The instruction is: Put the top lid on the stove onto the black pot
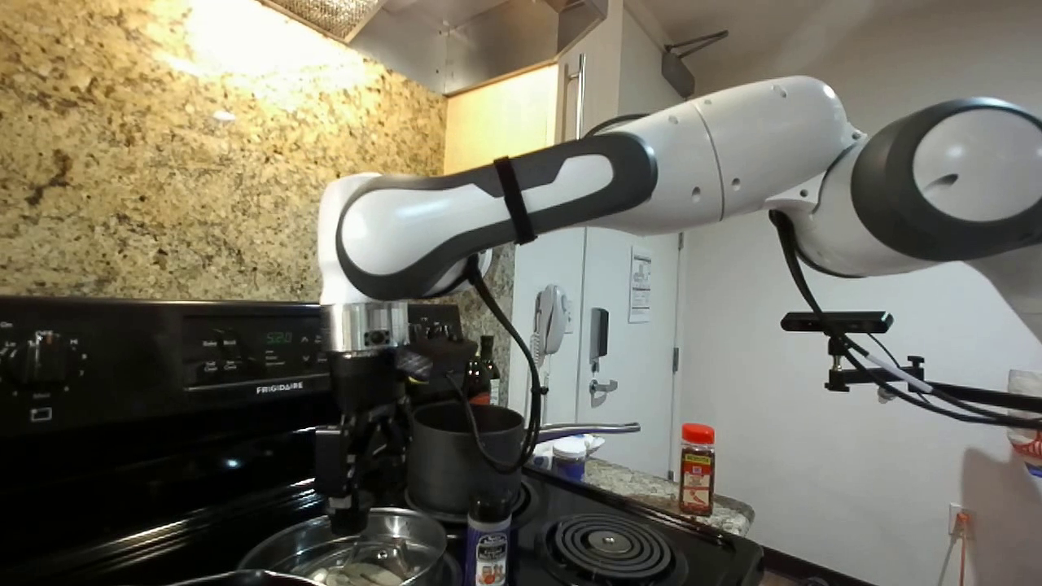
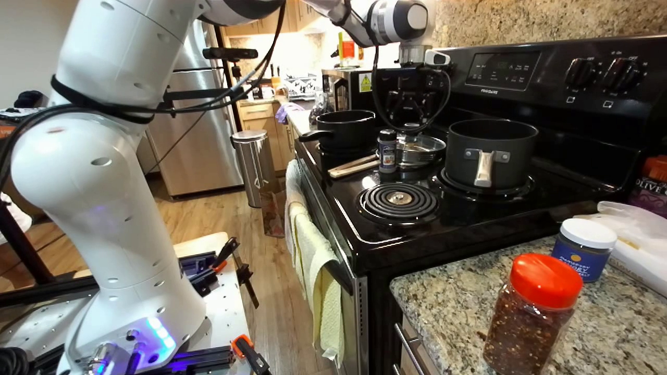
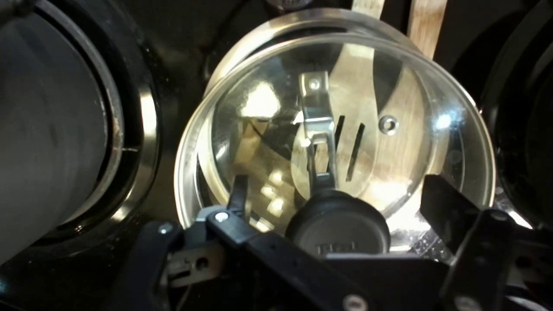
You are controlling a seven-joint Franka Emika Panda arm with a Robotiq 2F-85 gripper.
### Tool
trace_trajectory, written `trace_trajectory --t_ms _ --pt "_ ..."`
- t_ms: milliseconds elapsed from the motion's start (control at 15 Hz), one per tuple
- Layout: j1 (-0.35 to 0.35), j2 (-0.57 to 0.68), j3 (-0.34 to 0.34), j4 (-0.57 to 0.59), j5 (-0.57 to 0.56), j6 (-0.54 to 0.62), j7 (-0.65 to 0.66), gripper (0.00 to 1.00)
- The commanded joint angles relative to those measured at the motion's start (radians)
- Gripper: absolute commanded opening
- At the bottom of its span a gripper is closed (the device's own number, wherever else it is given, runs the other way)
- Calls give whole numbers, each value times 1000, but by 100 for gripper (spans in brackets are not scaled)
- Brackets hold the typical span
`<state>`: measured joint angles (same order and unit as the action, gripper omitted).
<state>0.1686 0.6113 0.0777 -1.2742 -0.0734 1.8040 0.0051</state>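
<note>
"So, wrist view first: which step is in hand?"

"Lining up on the glass lid [image 3: 283, 138], I'd judge. It lies off-centre over a shallow steel pan [image 3: 248, 46]. From six o'clock the gripper [image 3: 336, 190] straddles the lid's round black knob [image 3: 339, 229], spread wide, pinching nothing."

"And next?"

"Close on that knob, lift straight up, then carry it towards nine o'clock, where the black pot [image 3: 47, 129] stands."

"What's in the steel pan?"

"Wooden utensils [image 3: 354, 97], at least one slotted, seen through the glass. Their handles poke past the rim between twelve and one o'clock, so I'd lift gently in case they snag."

"In an exterior view, then?"

"The gripper points down at the lid. From there the black pot is between one and two o'clock, its mouth uncovered, and a spice bottle [image 1: 488, 545] stands at about three."

"Anything more on containers?"

"Yes: in an exterior view the black saucepan [image 2: 348, 133] sits on the stove [image 2: 458, 216] between nine and ten o'clock from the steel pan, the black pot at three. Neither wears a lid; both bottoms are hidden. On the granite worktop [image 2: 443, 297], the red-capped jar [image 2: 539, 306] holds reddish-brown flakes [image 2: 521, 333]."
</note>
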Motion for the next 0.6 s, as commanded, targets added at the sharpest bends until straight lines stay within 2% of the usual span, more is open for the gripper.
trace_trajectory --t_ms 0,533 --pt "-14 -50 18 -118 27 64 -32 100" --pt "-15 -71 29 -180 33 111 -35 100"
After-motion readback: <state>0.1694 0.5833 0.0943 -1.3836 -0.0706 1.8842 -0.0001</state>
